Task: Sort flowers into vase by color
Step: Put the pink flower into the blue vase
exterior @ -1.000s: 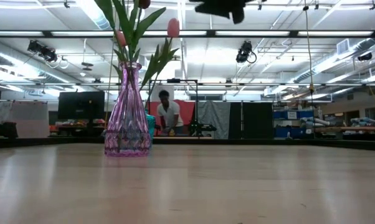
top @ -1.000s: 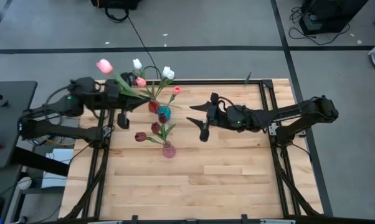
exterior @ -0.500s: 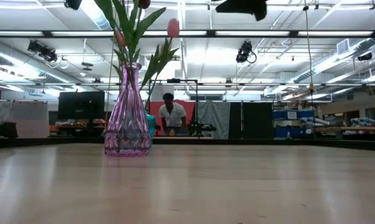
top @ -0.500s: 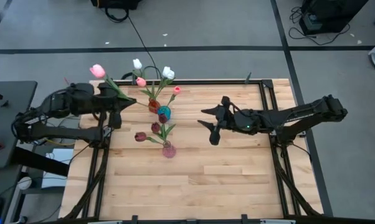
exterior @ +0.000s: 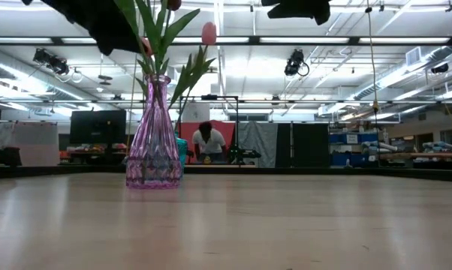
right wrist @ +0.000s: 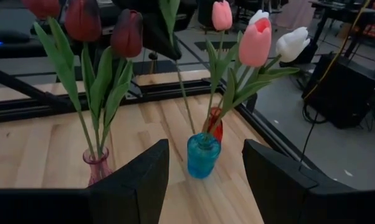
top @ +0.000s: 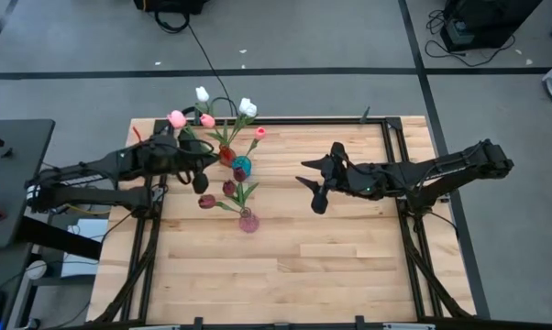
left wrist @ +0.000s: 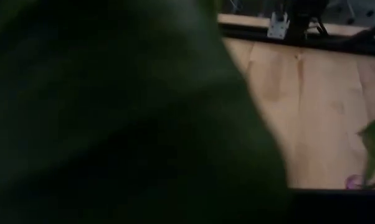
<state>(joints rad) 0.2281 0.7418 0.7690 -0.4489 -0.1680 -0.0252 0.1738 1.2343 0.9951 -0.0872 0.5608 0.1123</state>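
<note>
My left gripper (top: 201, 180) hovers above the table beside the vases and is shut on a pink tulip (top: 176, 118); a green leaf (left wrist: 113, 106) fills the left wrist view. A red vase (top: 226, 156) holds white and pink tulips. A blue vase (right wrist: 203, 155) stands beside it, and a purple vase (exterior: 153, 139) holds maroon tulips (right wrist: 126, 32). My right gripper (right wrist: 203, 186) is open, raised right of the vases and facing them. My left gripper holds the pink tulip by the lower part of its stem (top: 193, 151), but the gripper's own body and the leaf hide the place of contact. The tulip is lifted clear of the table, and its head (top: 176, 118) slants away toward the far left.
A black frame (top: 386, 147) runs around the wooden table. The near half of the table top (top: 285, 275) is bare wood. A person (exterior: 206, 142) stands in the room beyond the far edge.
My left gripper has swung first a little toward the table's left, then toward the right to the vases, carrying the pink tulip; its head has come in over the table's far left corner. My right gripper has drawn back slightly toward the table's right.
</note>
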